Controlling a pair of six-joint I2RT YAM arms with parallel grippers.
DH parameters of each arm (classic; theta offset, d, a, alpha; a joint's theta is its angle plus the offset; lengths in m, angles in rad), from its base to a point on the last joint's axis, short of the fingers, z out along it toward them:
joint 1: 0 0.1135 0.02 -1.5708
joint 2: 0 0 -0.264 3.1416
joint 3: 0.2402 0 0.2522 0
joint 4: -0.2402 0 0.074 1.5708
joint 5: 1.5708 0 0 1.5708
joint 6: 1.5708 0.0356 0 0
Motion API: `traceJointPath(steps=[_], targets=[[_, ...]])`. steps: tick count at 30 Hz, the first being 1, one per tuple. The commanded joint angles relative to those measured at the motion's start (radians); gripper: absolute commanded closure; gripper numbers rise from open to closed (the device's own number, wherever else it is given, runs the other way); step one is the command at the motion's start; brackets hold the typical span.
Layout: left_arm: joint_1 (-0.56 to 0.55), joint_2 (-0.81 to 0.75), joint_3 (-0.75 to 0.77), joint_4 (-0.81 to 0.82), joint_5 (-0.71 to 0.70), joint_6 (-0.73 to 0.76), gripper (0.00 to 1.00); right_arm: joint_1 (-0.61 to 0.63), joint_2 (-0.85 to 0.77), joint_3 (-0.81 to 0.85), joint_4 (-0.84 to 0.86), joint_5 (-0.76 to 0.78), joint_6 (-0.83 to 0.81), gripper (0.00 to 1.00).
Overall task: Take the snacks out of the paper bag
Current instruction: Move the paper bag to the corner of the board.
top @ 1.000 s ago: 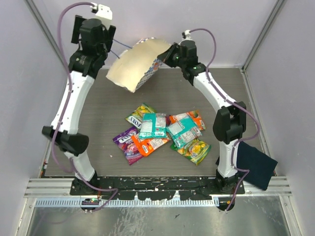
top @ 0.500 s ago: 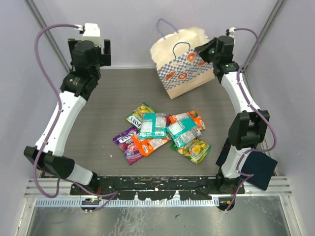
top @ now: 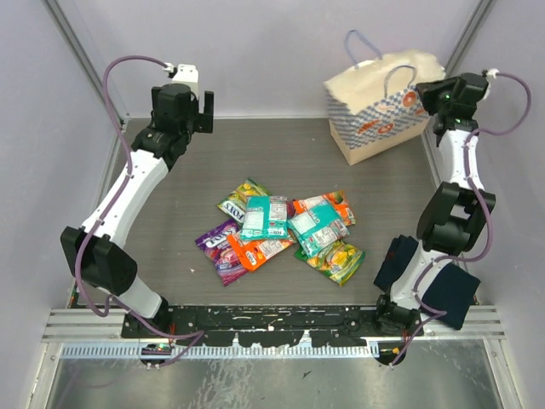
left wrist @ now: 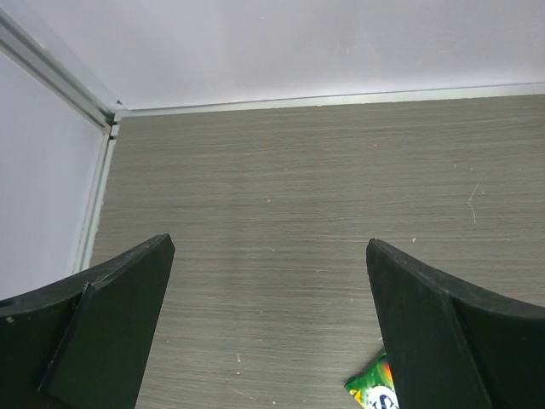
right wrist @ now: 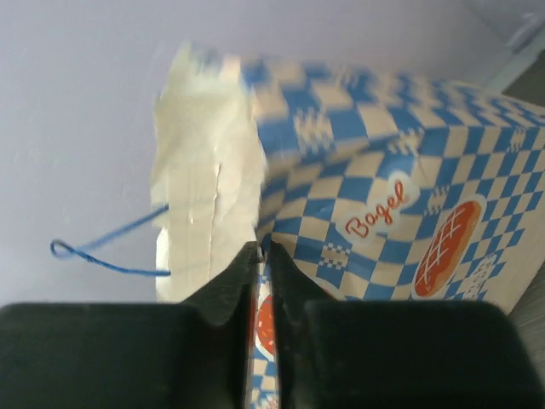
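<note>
Several snacks (top: pixel 285 232) lie in a loose pile at the middle of the table: teal, orange, purple and green-yellow packets. The paper bag (top: pixel 375 111) stands upright at the back right, blue cord handles up. My right gripper (top: pixel 426 95) is shut on the bag's right edge; in the right wrist view the fingers (right wrist: pixel 262 256) pinch the checkered paper bag (right wrist: pixel 375 162). My left gripper (top: pixel 183 106) hangs open at the back left, far from the bag. In the left wrist view its gripper (left wrist: pixel 271 247) frames bare table, with a green snack corner (left wrist: pixel 373 390) at the bottom.
A dark navy folded cloth (top: pixel 438 285) hangs over the table's front right edge beside the right arm's base. Pale walls with metal corner posts (top: pixel 85 60) close the table on three sides.
The right gripper has carried the paper bag from the back middle to the back right, turning it upright. The left arm has swung around at the back left, staying open.
</note>
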Motion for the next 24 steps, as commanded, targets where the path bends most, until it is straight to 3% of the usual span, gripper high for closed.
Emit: traceJointPath(steps=[1,4,6,12,17,20,24], targets=[[0.003,0.008,0.02,0.052,0.036,-0.024,0.02,-0.065,0.074,0.027,0.128,-0.121,0.096,0.63],[0.003,0.01,0.001,0.05,0.032,-0.015,0.02,-0.08,0.049,-0.007,0.154,-0.117,0.117,0.21],[0.003,0.003,-0.024,0.055,0.033,-0.016,0.02,-0.075,-0.015,-0.081,0.189,-0.074,0.108,0.08],[0.002,-0.056,-0.135,0.091,0.058,-0.052,0.02,-0.019,-0.358,-0.407,0.296,0.175,-0.024,0.05],[0.002,-0.151,-0.288,0.168,0.097,-0.102,0.02,0.286,-0.591,-0.615,0.273,0.592,-0.344,0.04],[0.001,-0.186,-0.367,0.199,0.12,-0.132,0.02,0.459,-0.601,-0.663,0.269,0.703,-0.51,0.03],[0.001,-0.196,-0.43,0.211,0.129,-0.154,0.02,0.544,-0.464,-0.599,0.155,0.742,-0.655,0.0]])
